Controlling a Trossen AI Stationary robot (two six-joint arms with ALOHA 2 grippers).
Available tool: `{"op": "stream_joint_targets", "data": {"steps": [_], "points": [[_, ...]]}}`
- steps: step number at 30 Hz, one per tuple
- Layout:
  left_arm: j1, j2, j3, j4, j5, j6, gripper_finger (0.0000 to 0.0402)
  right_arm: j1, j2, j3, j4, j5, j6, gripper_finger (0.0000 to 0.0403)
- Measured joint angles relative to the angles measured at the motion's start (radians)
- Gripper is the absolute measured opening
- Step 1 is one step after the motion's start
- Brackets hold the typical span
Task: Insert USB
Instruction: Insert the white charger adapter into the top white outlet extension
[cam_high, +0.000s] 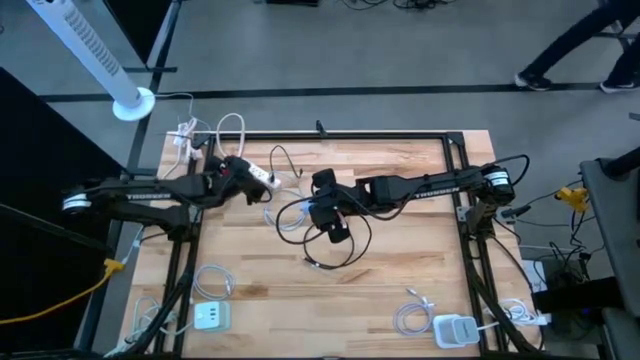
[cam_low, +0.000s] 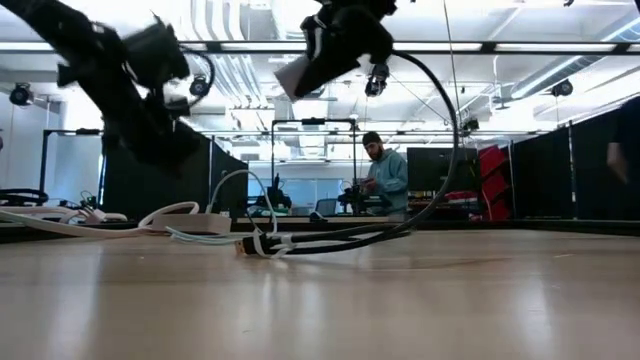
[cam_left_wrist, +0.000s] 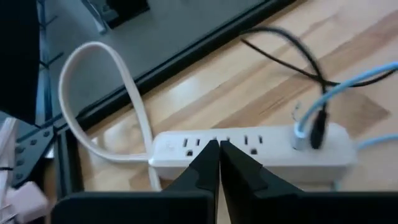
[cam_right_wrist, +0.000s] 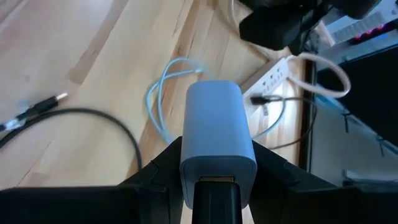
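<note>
My right gripper (cam_high: 335, 222) hangs over the middle of the wooden table, shut on a pale grey charger block (cam_right_wrist: 214, 127). A black cable (cam_low: 450, 150) runs from the block's gripper-side end (cam_right_wrist: 216, 184) and loops down onto the table. The cable's free end, a silver USB plug (cam_right_wrist: 58, 98), lies on the wood. A white power strip (cam_left_wrist: 249, 149) lies at the far left with a light-blue plug and a black plug (cam_left_wrist: 308, 127) in it. My left gripper (cam_left_wrist: 217, 149) is shut and stands just over the strip's outlets. My right gripper pinches the charger block between its two fingers (cam_right_wrist: 158, 163), by two opposite sides (cam_right_wrist: 186, 149) near the end where the black cable enters. The fingers slant down toward the table's left. The block is lifted clear of the table (cam_low: 295, 75), pointing out beyond the fingertips.
A light-blue cable (cam_right_wrist: 165, 87) coils on the wood between the block and the strip. White chargers with coiled cables lie at the near left (cam_high: 210, 317) and near right (cam_high: 455, 328). A person (cam_low: 385, 180) stands in the room behind.
</note>
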Motion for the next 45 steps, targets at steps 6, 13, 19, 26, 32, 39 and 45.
{"op": "stream_joint_targets", "data": {"steps": [6, 13, 19, 26, 32, 39, 45], "points": [[0.05, 0.066, -0.142, 0.294, -0.004, 0.028, 0.0, 0.008, 0.0, -0.001, -0.174, -0.003, 0.08, 0.0114], [0.049, 0.156, -0.3, 0.684, -0.024, 0.049, 0.0, 0.008, -0.001, -0.006, -0.207, -0.007, 0.119, 0.0114], [0.041, 0.299, -0.419, 1.092, 0.158, 0.008, 0.0, 0.007, -0.003, -0.006, -0.186, -0.007, 0.114, 0.0114], [-0.042, 0.43, -0.423, 1.355, 0.373, 0.075, 0.0, 0.007, -0.003, -0.006, -0.158, -0.007, 0.107, 0.0114], [-0.147, 0.421, -0.382, 1.472, 0.408, 0.186, 0.0, 0.007, -0.004, -0.006, -0.147, -0.007, 0.112, 0.0114], [-0.152, 0.279, -0.384, 1.405, 0.372, 0.267, 0.0, 0.007, -0.005, -0.005, -0.141, -0.007, 0.085, 0.0114], [-0.152, 0.192, -0.384, 1.243, 0.343, 0.252, 0.0, 0.007, 0.0, 0.025, -0.141, -0.006, 0.015, 0.0114]]}}
